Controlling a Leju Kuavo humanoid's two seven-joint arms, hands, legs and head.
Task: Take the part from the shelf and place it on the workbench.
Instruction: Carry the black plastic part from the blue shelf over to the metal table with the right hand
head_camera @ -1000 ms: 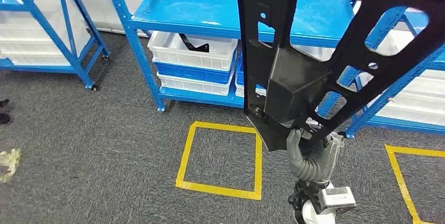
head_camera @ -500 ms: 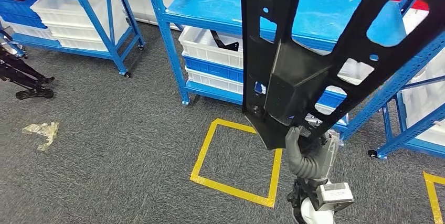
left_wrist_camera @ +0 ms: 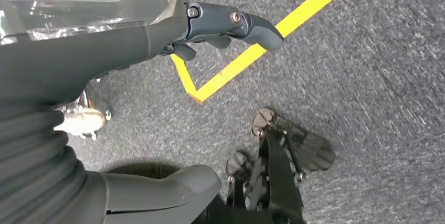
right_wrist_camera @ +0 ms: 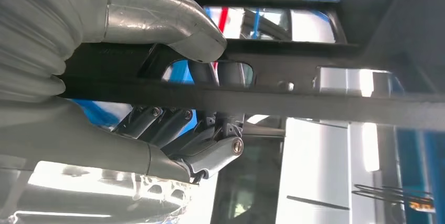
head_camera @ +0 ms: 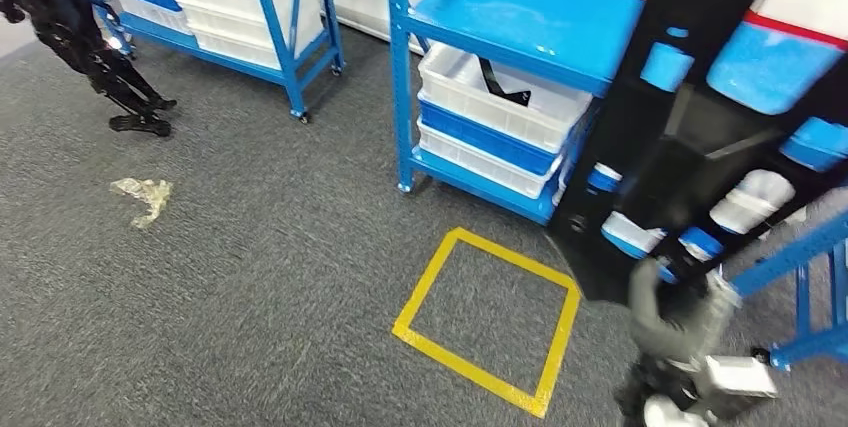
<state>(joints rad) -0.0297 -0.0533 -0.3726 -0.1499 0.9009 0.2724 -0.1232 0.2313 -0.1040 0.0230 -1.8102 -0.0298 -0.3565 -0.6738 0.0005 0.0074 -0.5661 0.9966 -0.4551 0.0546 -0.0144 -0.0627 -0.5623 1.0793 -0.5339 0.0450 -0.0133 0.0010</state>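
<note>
Rising from the lower right of the head view, the right hand (head_camera: 672, 319) grips the bottom edge of the part (head_camera: 690, 137), a large black flat panel with cut-out openings that stands upright above the hand and covers much of the blue shelf (head_camera: 520, 7) behind it. The right wrist view shows the grey thumb (right_wrist_camera: 173, 19) lying on one face of the panel's bar and the darker fingers (right_wrist_camera: 210, 148) curled against the other, clamped on it. White bins (head_camera: 500, 97) sit on the shelf's lower level, one with a dark piece inside. A yellow tape square (head_camera: 490, 322) marks the grey carpet floor (head_camera: 250, 267) just beside the hand. The left hand (left_wrist_camera: 231, 22) hangs over the floor with its fingers apart, holding nothing.
</note>
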